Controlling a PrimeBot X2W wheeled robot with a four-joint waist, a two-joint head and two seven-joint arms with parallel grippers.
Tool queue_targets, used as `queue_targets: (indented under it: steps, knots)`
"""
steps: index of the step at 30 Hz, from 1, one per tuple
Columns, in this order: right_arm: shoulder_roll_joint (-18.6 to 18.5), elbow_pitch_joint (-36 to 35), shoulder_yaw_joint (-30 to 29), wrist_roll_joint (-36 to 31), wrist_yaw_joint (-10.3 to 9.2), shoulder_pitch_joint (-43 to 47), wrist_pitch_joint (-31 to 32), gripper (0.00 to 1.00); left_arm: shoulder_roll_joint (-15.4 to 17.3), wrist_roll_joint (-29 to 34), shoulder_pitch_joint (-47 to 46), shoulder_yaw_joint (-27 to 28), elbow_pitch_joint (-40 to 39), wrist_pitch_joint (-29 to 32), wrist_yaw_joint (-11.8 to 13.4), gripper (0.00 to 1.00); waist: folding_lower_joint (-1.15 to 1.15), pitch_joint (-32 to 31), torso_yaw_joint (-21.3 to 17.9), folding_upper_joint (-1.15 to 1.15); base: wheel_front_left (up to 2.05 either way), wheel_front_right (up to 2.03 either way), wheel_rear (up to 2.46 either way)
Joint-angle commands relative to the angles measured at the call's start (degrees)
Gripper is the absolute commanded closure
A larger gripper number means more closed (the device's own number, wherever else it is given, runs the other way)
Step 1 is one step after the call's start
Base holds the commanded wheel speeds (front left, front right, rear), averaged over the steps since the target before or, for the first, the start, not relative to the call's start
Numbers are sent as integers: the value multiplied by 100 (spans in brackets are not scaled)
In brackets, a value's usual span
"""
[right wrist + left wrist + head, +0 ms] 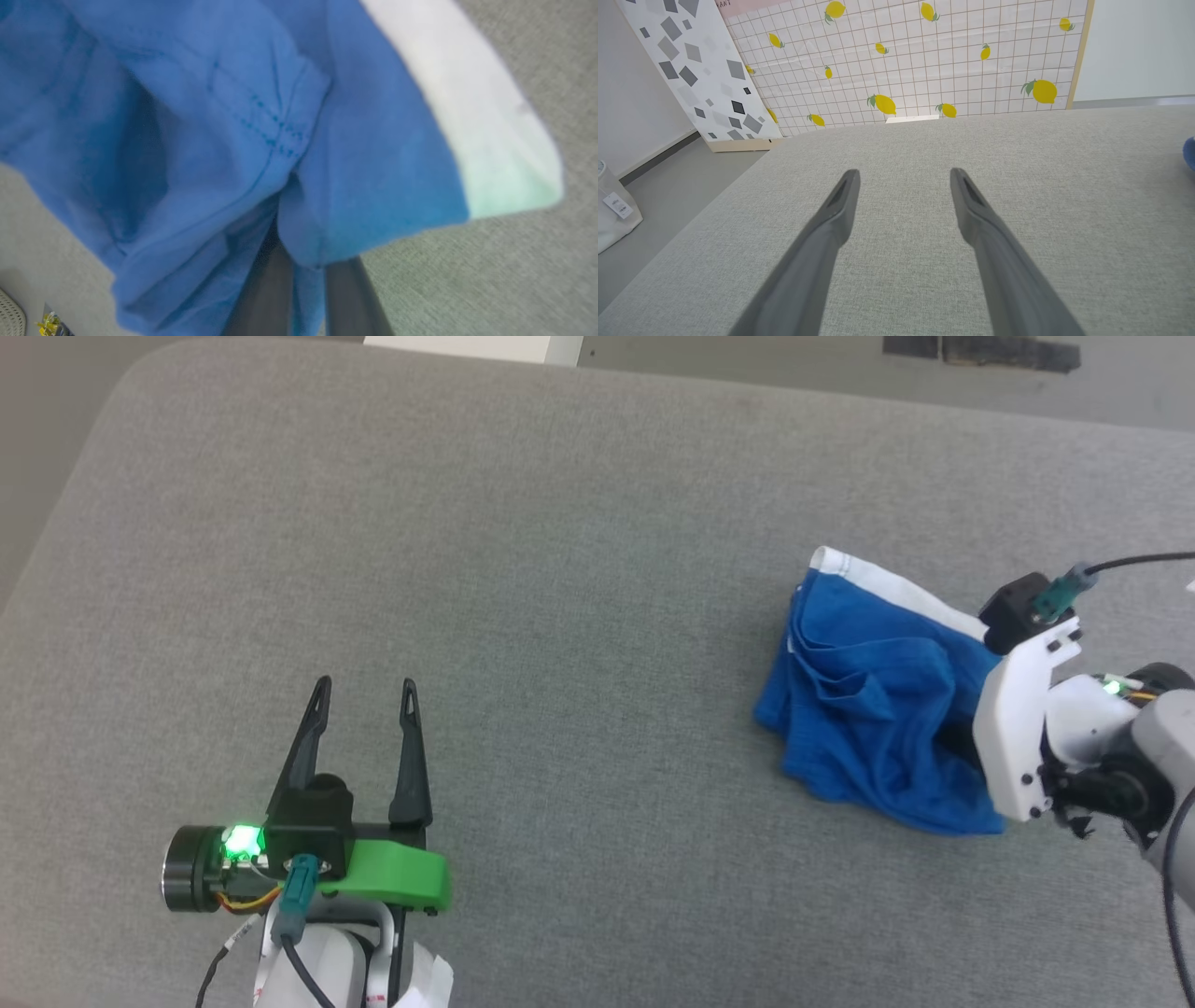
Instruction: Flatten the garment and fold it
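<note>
The garment (868, 700), crumpled blue with a white band, lies at the head view's right on the grey surface (560, 569), the right gripper (966, 739) in it; the left gripper (366, 689), lower left, gapes. Left wrist view: letters "ANT" top left. Right wrist view: fingers (266, 289) pinch blue cloth.

On my left gripper (365, 687) I saw long dark tapered fingers (409, 765) and a green plastic bracket (397, 877); at three o'clock, a white screw-studded wrist plate (1016, 728).
</note>
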Motion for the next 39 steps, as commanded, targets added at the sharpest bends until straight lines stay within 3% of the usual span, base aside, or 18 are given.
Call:
queue_targets:
  steps: [1, 7, 12, 20, 24, 31, 39]
  knots:
    - [103, 0, 168, 47, -8, 98, -138, 100, 17, 39, 43, 5, 11, -21, -4, 0, -1, -267, -215, 0, 0, 0, 0]
    - [-119, -440, 469, 174, -8, -27, -792, 100, 97, 33, 303, 84, 9, -21, 19, 0, -1, -631, -684, 0, 0, 0, 0]
    - [-604, -918, 760, 68, -8, -190, -1019, 100, 153, 28, 410, 135, -58, -21, 17, 0, -1, -675, -1259, 0, 0, 0, 0]
    - [-1293, -1234, 1071, -436, -8, -704, -1034, 100, 304, 94, 234, 208, -260, -21, 19, 0, -1, -162, -2300, 0, 0, 0, 0]
    - [-1373, -1020, 1040, -560, -8, -985, -1131, 100, 444, 161, 22, 207, -417, -21, -26, 0, -1, 222, -2671, 0, 0, 0, 0]
    - [-1568, -328, 1217, -1161, -8, -1514, -1221, 100, 645, 268, -347, 146, -665, -21, -76, 0, -1, 786, -2820, 0, 0, 0, 0]
    - [-1415, 829, 948, -1344, -8, -1952, -1466, 100, 778, 320, -691, 62, -950, -21, -92, 0, -1, 1410, -2600, 0, 0, 0, 0]
